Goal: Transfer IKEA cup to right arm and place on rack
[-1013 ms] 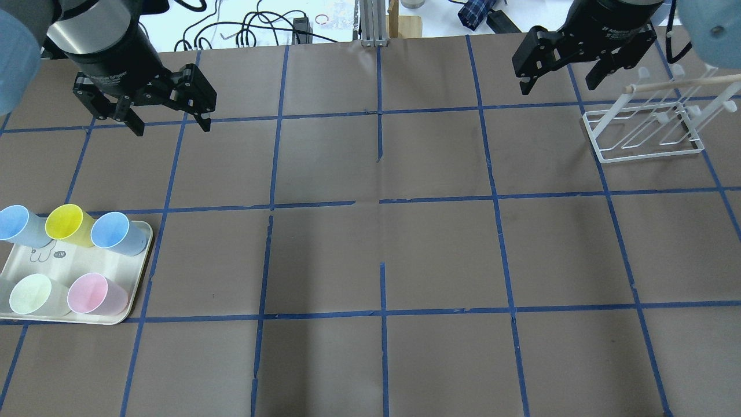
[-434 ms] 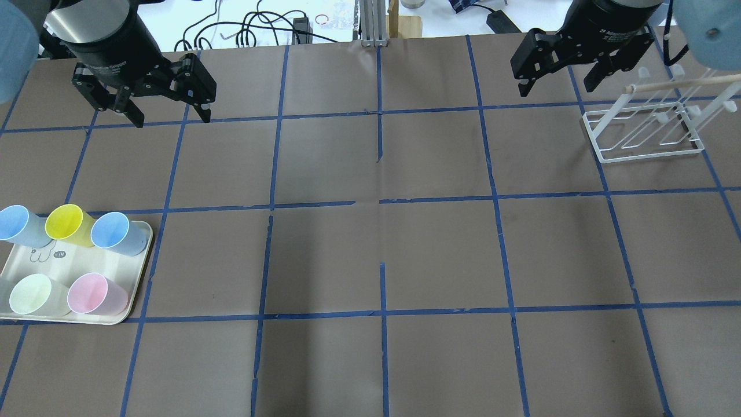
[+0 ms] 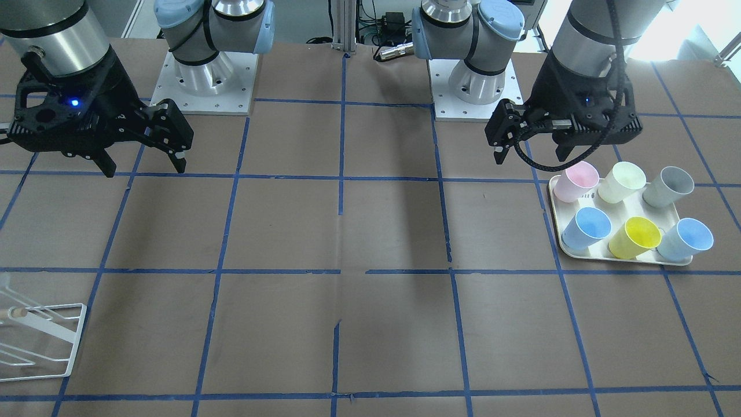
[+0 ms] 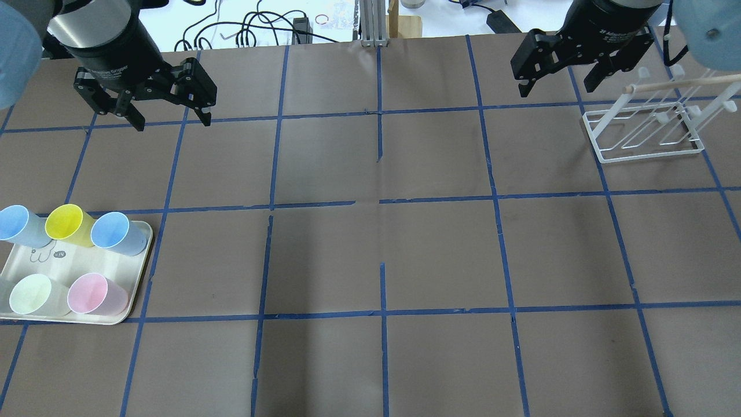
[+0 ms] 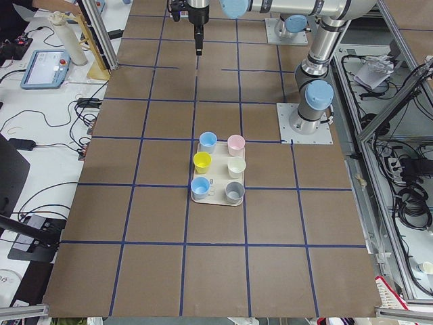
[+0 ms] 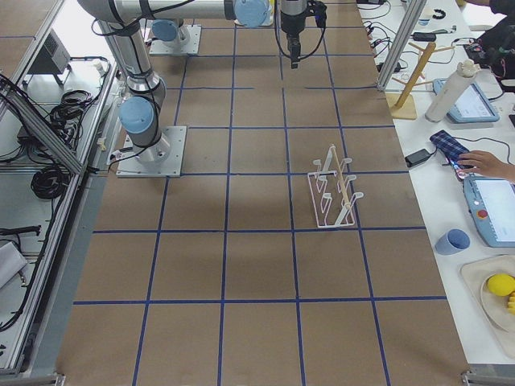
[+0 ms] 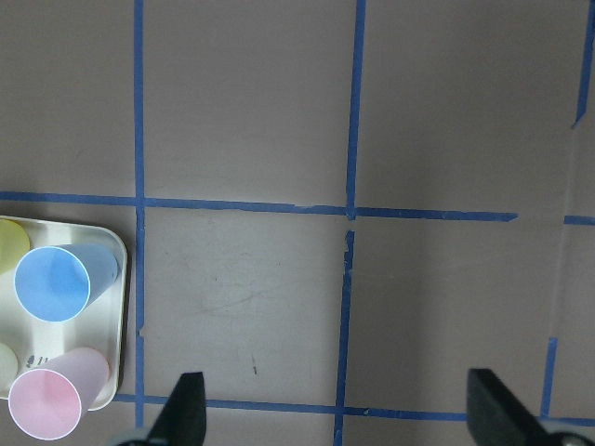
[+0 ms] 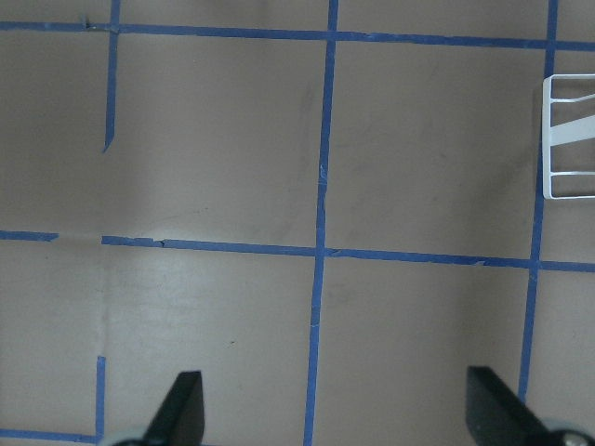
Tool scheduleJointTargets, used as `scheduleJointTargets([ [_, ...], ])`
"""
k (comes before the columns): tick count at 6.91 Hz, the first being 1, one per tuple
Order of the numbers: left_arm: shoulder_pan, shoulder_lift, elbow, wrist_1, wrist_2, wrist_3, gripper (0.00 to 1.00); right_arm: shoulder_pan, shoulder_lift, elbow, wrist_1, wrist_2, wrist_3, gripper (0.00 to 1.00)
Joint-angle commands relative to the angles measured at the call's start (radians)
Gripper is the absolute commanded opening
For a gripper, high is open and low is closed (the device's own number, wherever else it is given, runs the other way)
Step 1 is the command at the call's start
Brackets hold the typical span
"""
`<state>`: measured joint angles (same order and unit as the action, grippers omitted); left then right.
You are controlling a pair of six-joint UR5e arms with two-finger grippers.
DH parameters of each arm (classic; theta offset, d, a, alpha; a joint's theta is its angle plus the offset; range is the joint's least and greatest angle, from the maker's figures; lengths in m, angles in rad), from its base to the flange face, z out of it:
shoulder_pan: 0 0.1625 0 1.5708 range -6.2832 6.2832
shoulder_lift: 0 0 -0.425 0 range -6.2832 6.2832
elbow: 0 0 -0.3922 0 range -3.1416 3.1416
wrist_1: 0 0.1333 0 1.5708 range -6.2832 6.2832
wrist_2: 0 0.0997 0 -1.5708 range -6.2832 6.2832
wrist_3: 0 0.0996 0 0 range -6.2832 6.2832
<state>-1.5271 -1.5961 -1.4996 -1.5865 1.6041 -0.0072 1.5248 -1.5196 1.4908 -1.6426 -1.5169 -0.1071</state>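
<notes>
The IKEA cup [image 4: 13,223], pale icy-blue, stands at the far left corner of a cream tray [image 4: 139,272]. It also shows in the front-facing view [image 3: 686,238] and the exterior left view [image 5: 199,186]. It is out of the left wrist view. My left gripper [image 4: 172,121] is open and empty, hanging above the table beyond the tray. My right gripper [image 4: 557,90] is open and empty, just left of the white wire rack [image 4: 651,155]. The rack also shows in the exterior right view [image 6: 334,193]. Both grippers show in the front-facing view, left [image 3: 529,157] and right [image 3: 146,170].
The tray also holds a more saturated blue cup [image 4: 113,231], a yellow cup [image 4: 65,222], a pink cup [image 4: 92,293], a pale green cup [image 4: 32,293] and a grey cup [image 3: 668,185]. Cables and gear lie beyond the table's far edge.
My left gripper has barely moved. The right gripper has barely moved. Both stay open and the cups have not moved.
</notes>
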Motion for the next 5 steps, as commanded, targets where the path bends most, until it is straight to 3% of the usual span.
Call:
scheduleJointTargets([
  [1, 0.086, 0.013, -0.055, -0.001, 0.000, 0.212, 1.00, 0.000, -0.001, 0.000, 0.000, 0.000, -0.003, 1.00],
  [3, 0.349, -0.007, -0.131, 0.070, -0.059, 0.477, 1.00, 0.000, 0.001, 0.000, 0.000, 0.000, -0.003, 1.00],
  [5, 0.491, -0.042, -0.120, 0.127, -0.053, 0.797, 1.00, -0.003, -0.005, 0.000, 0.001, -0.002, -0.005, 1.00],
])
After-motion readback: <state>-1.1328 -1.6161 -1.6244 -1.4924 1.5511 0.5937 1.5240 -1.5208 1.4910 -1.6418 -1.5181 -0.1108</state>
